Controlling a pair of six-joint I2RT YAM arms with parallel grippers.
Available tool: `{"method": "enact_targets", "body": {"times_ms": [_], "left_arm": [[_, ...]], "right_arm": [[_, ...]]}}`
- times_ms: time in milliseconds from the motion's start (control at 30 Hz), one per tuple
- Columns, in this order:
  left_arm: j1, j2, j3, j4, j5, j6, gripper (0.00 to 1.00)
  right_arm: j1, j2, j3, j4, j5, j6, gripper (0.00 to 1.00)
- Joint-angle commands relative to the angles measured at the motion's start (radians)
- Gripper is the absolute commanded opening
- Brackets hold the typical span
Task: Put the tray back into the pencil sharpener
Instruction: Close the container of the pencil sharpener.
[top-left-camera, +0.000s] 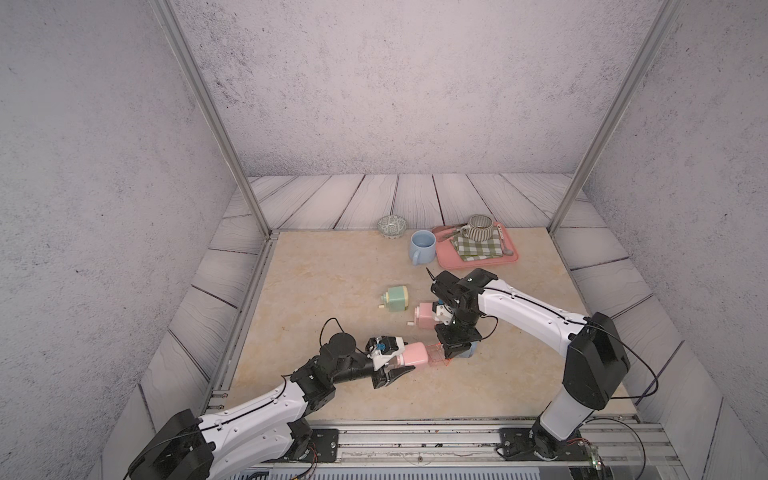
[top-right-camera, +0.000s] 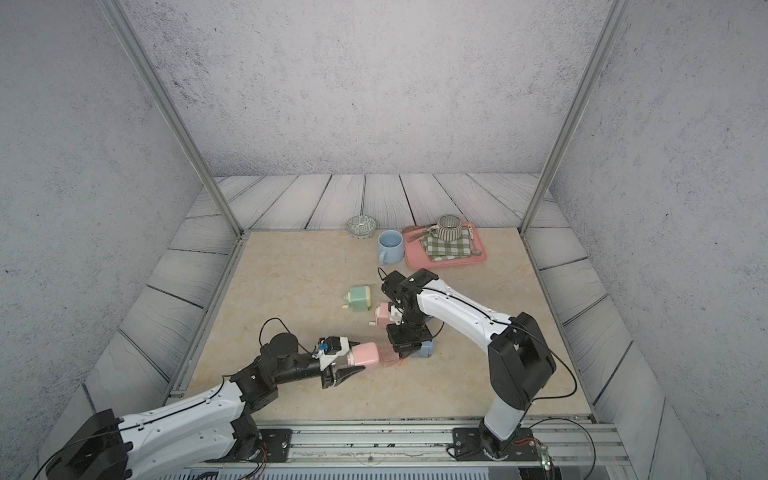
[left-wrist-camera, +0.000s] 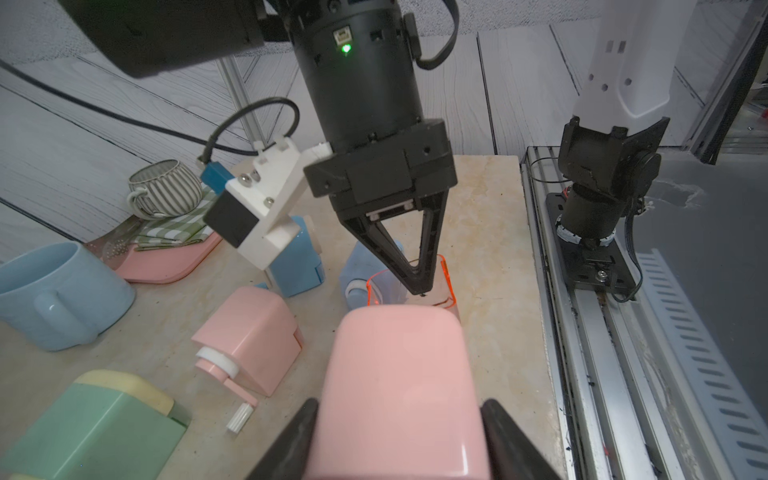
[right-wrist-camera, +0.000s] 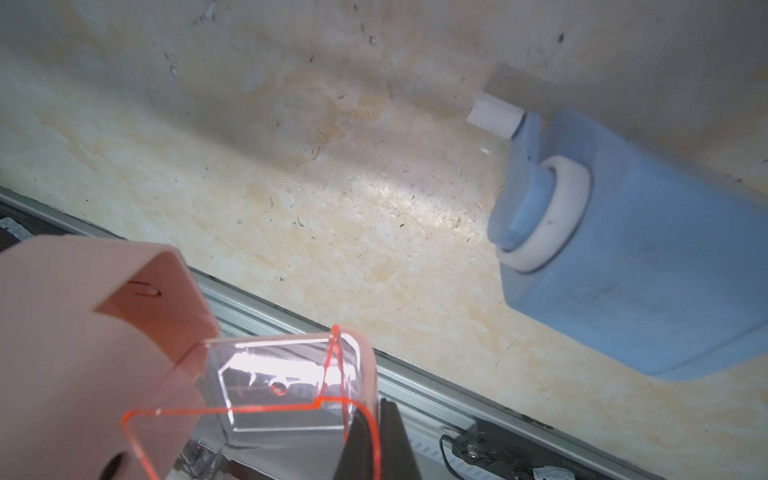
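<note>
Left claw (top-left-camera: 405, 358) is being shown in a top view clamped on the pink pencil sharpener (top-left-camera: 417, 353), whose long axis is pointing across the bench (top-left-camera: 332, 270) at the right claw (top-left-camera: 446, 360). That claw is being kept pinched on one wall of the clear, orange-edged tray (top-left-camera: 435, 357), which is sitting right at the sharpener's open mouth, between the two claws. The coming push is judged to run along this shared axis, tray towards the left claw. A second pink sharpener (top-left-camera: 426, 316) and a green sharpener (top-left-camera: 397, 297) are lying further back. The blue mug (top-left-camera: 423, 246) and the pink serving tray (top-left-camera: 478, 262) are standing side by side at the rear.

From the left wrist, the pink pencil sharpener (left-wrist-camera: 399, 374) is being squeezed on both flanks by the black fingers (left-wrist-camera: 291, 440). Beyond it, the right claw (left-wrist-camera: 419, 291) is being seen pointing down, its tips closed on the tray (left-wrist-camera: 442, 270). A blue sharpener (left-wrist-camera: 357, 270) is lying just behind the tray and is judged to crowd any retreat.

From the right wrist, the tray (right-wrist-camera: 282, 386) is being shown just outside the pink shell (right-wrist-camera: 83, 332), not yet seated. The blue sharpener (right-wrist-camera: 644, 257) is lying on its side nearby, apart from the tray.
</note>
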Motion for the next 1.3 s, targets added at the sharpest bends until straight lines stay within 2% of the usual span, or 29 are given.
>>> {"method": "enact_targets", "body": {"times_ms": [0, 133, 267, 433, 633, 767, 1267], "left_arm": [[0.013, -0.008, -0.014, 0.092, -0.016, -0.06, 0.0], [0.019, -0.021, -0.015, 0.149, -0.016, -0.136, 0.0], [0.018, -0.055, -0.01, 0.121, -0.034, -0.179, 0.0], [0.018, -0.118, -0.01, 0.046, -0.066, -0.17, 0.0], [0.019, -0.172, -0.001, -0.003, -0.077, -0.157, 0.0], [0.019, -0.148, 0.031, -0.012, -0.09, -0.186, 0.0], [0.021, -0.031, 0.095, 0.114, 0.0, -0.247, 0.0]], "right_arm": [[-0.004, -0.039, -0.031, 0.042, -0.006, 0.059, 0.0], [-0.004, -0.041, -0.062, 0.069, 0.007, 0.098, 0.0], [-0.004, -0.06, -0.084, 0.087, 0.026, 0.132, 0.0], [-0.003, -0.084, -0.105, 0.087, 0.027, 0.157, 0.0], [-0.003, -0.097, -0.064, 0.015, 0.056, 0.112, 0.0], [-0.003, -0.097, -0.014, -0.039, 0.072, 0.096, 0.0], [0.0, -0.011, 0.135, -0.195, 0.066, 0.082, 0.0]]}}
